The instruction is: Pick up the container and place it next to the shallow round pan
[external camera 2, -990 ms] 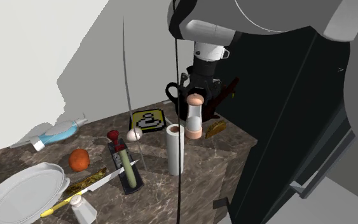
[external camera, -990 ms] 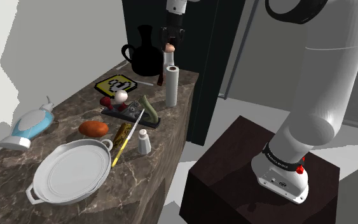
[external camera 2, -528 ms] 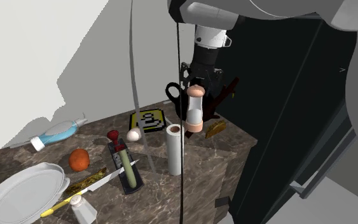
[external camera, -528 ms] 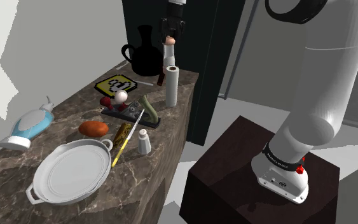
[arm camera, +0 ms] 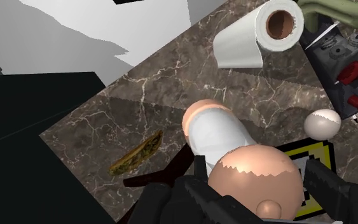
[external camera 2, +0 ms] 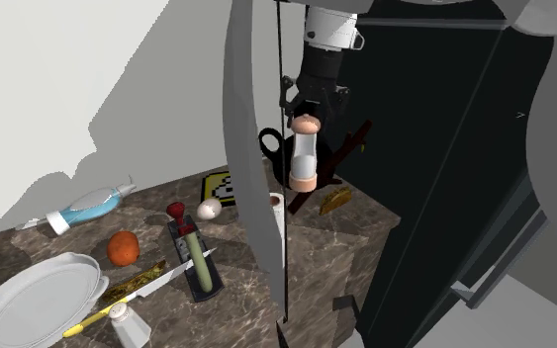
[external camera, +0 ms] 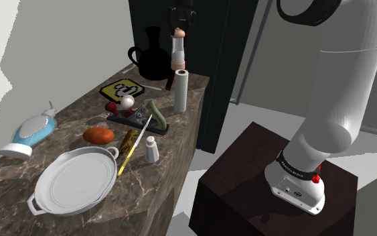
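Container [external camera: 178,53] hangs upright, top centre of shoulder view, clear above counter [external camera: 73,127], over paper roll [external camera: 180,90]. Gripper [external camera 2: 309,117] clamped on its pink top cap. Judged light, rigid, smooth; the tall body may swing or slip, so a cap hold needs gentle travel. Pan [external camera: 43,201] lower left, well apart; shaker [external camera: 152,149] between.

a white paper roll [external camera: 180,90] stands upright on the dark marbled counter [external camera: 76,117]. behind the roll sits a black jug [external camera: 153,57], and a taco [arm camera: 136,154] lies near it. further from the roll: a yellow pixel tile [external camera: 122,88], an egg [external camera: 127,101], an orange [external camera: 98,135], a small white shaker [external camera: 152,149], and farthest off a blue and white bottle [external camera: 33,131].
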